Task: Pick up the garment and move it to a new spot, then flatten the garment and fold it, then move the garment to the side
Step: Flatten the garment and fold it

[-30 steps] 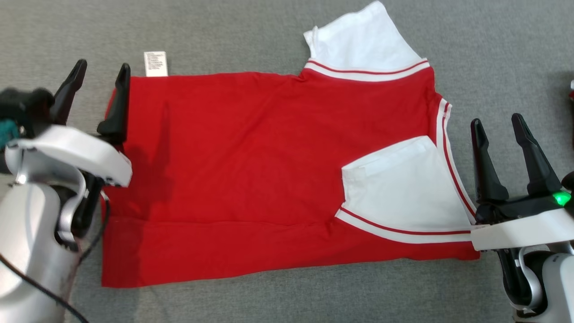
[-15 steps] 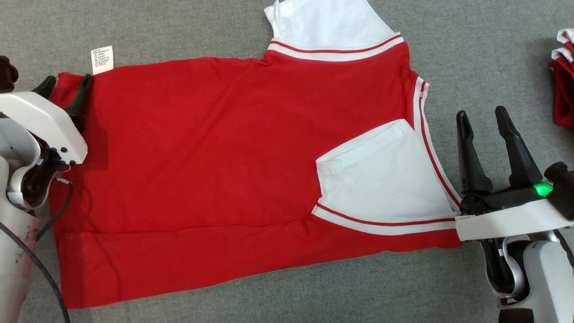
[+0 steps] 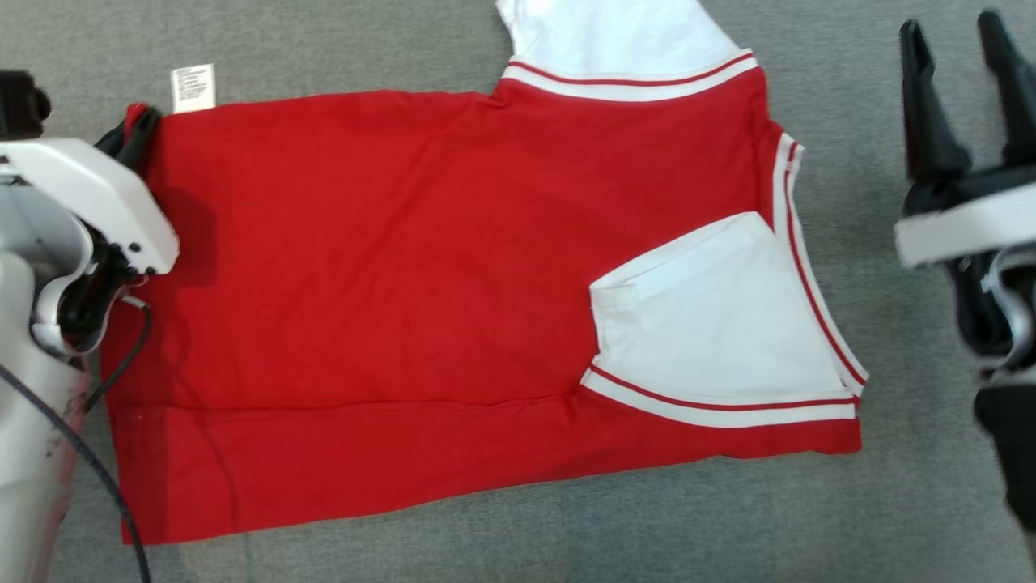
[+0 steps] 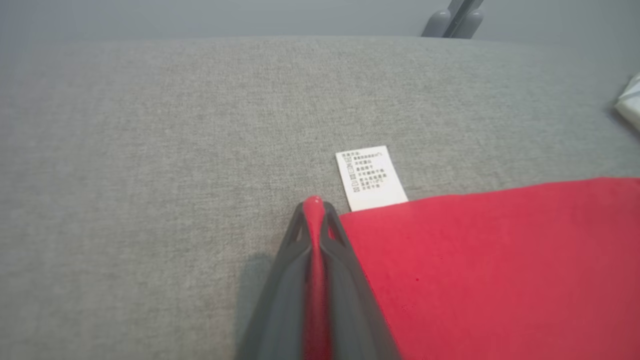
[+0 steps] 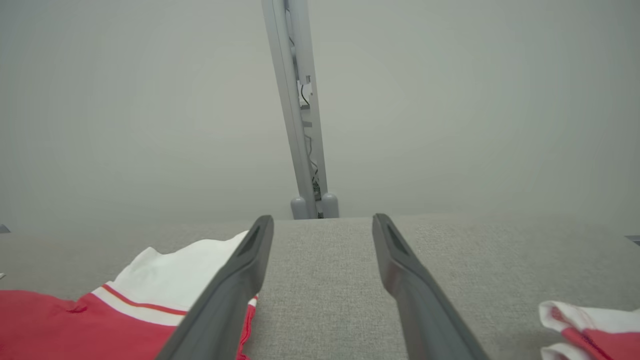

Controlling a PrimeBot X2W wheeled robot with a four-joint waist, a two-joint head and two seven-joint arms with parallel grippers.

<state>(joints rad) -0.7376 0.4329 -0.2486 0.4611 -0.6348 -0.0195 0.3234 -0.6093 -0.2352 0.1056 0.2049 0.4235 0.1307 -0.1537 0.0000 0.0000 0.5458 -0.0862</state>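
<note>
Left gripper (image 3: 133, 134) clenched on garment (image 3: 405, 283) hem corner beside care label (image 3: 193, 87), likely for fold lift. Right gripper (image 3: 948, 24) released, clear of garment.

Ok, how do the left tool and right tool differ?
Left tool is shut, pinching the shirt's red corner beside the label; right tool is open, holding nothing. Left tool sits at the shirt's edge; right tool is off to its side, over the bare grey surface. Both have two dark fingers.
</note>
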